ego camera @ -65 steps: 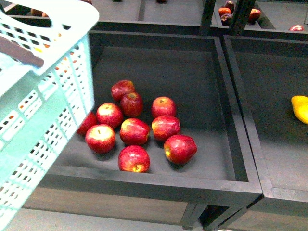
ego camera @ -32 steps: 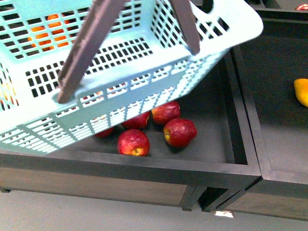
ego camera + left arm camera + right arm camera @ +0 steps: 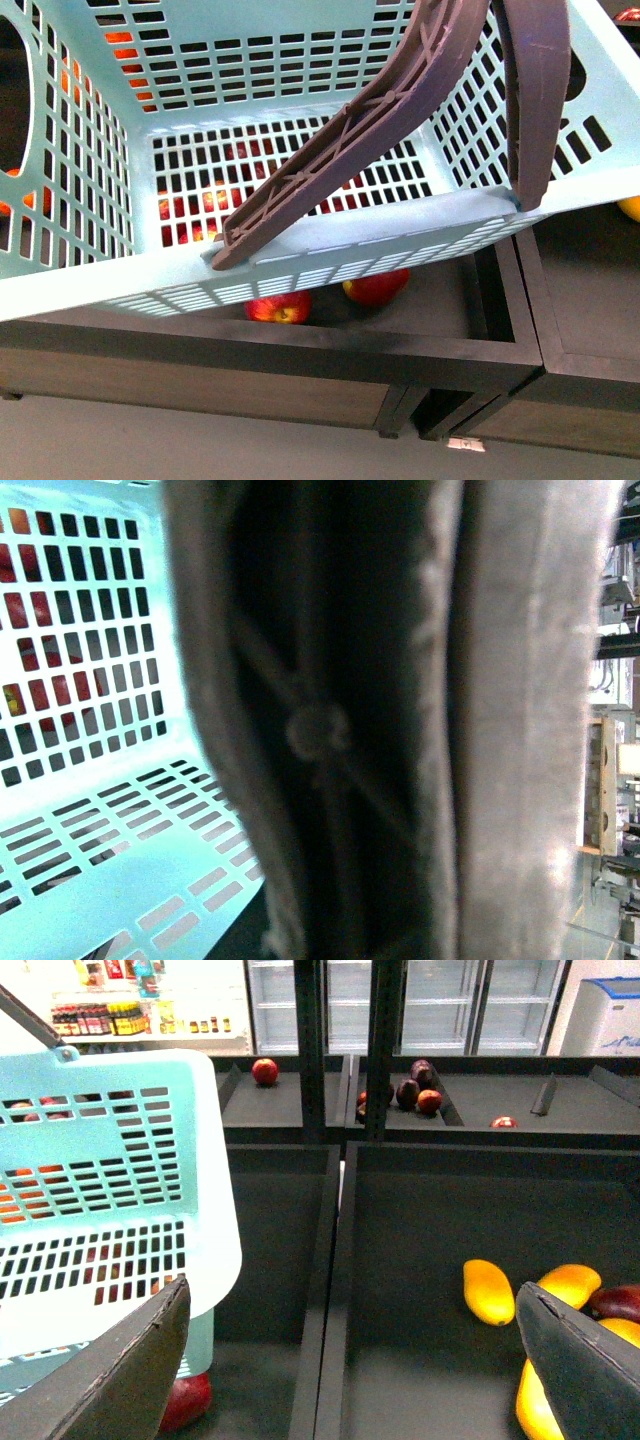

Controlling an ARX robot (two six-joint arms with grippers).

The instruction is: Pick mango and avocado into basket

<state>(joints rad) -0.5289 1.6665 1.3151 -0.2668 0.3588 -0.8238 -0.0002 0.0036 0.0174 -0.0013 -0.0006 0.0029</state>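
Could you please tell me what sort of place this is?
Probably a grocery store's produce section: dark display bins of loose apples and mangoes, a turquoise shopping basket, glass-door fridges behind.

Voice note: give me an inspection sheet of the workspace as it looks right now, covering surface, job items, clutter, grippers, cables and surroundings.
Surface: dark display bins side by side.
Job's things: turquoise basket hangs tilted over the apple bin, no fruit seen inside; mangoes lie in the neighbouring bin; avocado, nothing seen.
Clutter: red apples beneath the basket; orange fruits show through its wall slots.
Grippers: right gripper open and empty, above the mango bin; left gripper not seen, the brown basket handle fills its wrist view.
Cables: nothing seen.
Surroundings: glass-door fridges and a shelf of bottles behind the bins.
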